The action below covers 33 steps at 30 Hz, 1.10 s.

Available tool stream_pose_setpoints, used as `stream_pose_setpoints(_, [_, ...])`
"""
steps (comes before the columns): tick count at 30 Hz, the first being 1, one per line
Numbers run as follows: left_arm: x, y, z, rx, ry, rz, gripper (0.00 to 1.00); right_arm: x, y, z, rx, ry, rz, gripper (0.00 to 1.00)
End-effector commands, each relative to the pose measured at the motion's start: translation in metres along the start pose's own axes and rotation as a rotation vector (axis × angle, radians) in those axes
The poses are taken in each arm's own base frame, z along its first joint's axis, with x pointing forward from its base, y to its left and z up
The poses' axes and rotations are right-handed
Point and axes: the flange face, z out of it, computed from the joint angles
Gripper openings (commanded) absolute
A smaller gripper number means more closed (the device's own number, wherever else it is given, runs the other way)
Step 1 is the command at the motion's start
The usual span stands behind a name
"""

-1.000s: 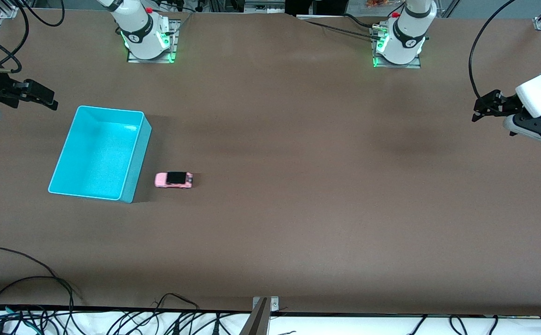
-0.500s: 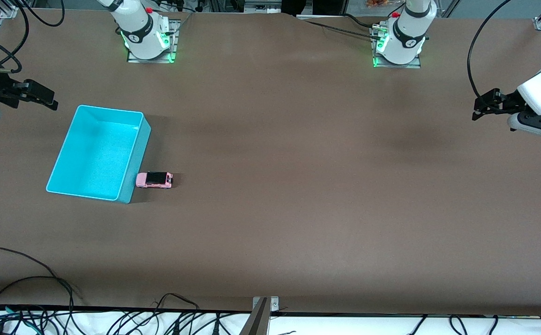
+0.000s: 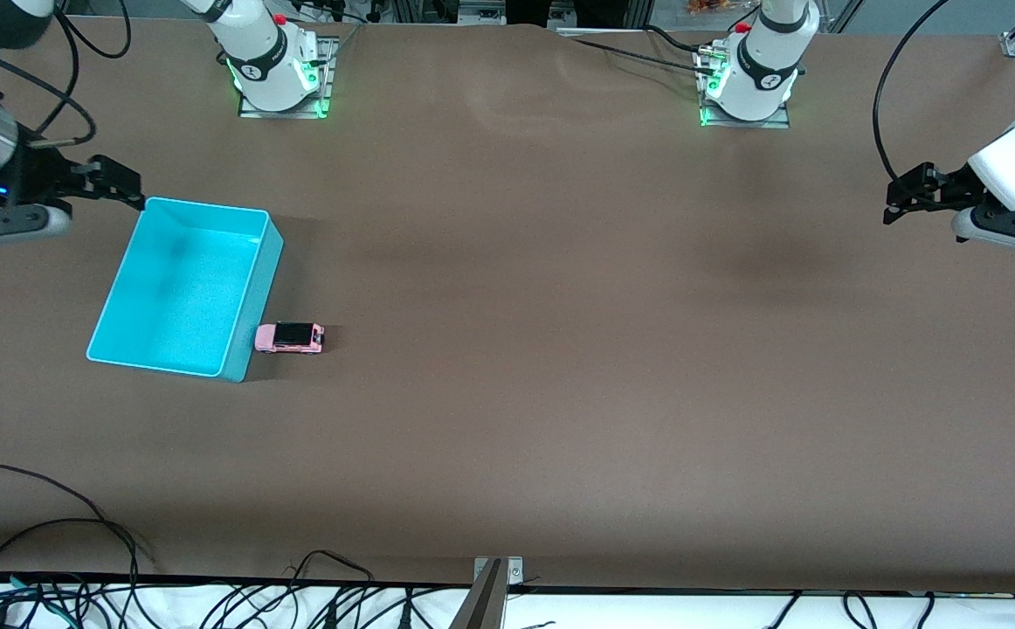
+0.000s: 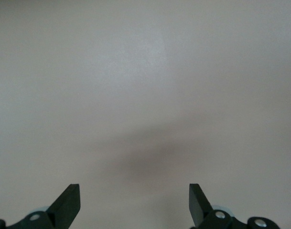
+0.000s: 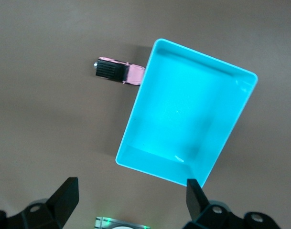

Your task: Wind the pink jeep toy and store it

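The pink jeep toy stands on the table with its nose against the long wall of the turquoise bin, near the bin's corner closest to the front camera. The right wrist view shows the jeep touching the empty bin. My right gripper is open and empty in the air, just outside the bin's corner at the right arm's end of the table; its fingers spread wide. My left gripper is open and empty over bare table at the left arm's end; its fingers show only table between them.
The two arm bases stand along the table's edge farthest from the front camera. Loose cables lie at the edge nearest the camera. A metal bracket sits at that edge's middle.
The jeep rolled across the table toward the right arm's end, hit the bin's wall, nudged the bin and stopped. My right gripper moved in toward the bin's corner. The left gripper barely shifted.
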Motion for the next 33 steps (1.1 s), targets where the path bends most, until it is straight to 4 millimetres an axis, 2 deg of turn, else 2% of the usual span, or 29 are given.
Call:
stream_pose_setpoints(1, [-0.005,0.006,-0.001,-0.012,-0.001,-0.041,1.0,0.023,-0.009,0.024,-0.01,-0.02,-0.211,1.0])
stream_pose_setpoints(3, [-0.001,0.019,-0.001,-0.01,0.0,-0.061,1.0,0.033,-0.016,0.033,-0.013,-0.019,-0.311,1.0])
stream_pose_setpoints(7, [0.001,0.025,-0.003,-0.01,0.006,-0.086,1.0,0.051,-0.027,0.057,-0.012,-0.032,-0.498,1.0])
stream_pose_setpoints(13, [0.002,0.025,-0.007,-0.007,0.013,-0.072,1.0,0.076,-0.027,0.098,0.007,-0.042,-0.732,1.0])
stream_pose_setpoints(18, [0.005,0.037,-0.008,-0.007,0.016,-0.054,1.0,0.092,-0.027,0.138,0.043,-0.055,-0.865,1.0])
stream_pose_setpoints(23, [0.004,0.031,-0.008,-0.009,0.014,-0.066,1.0,0.11,-0.03,0.178,0.069,-0.038,-1.059,1.0])
stream_pose_setpoints(28, [0.008,0.027,-0.009,-0.012,0.009,-0.077,1.0,0.124,-0.033,0.218,0.146,0.018,-1.182,1.0])
stream_pose_setpoints(29, [0.009,0.028,-0.01,-0.011,0.003,-0.078,1.0,0.128,-0.032,0.238,0.137,0.037,-1.25,1.0])
stream_pose_setpoints(33, [0.009,0.027,-0.012,-0.011,0.003,-0.08,1.0,0.127,-0.033,0.248,0.126,0.046,-1.267,1.0])
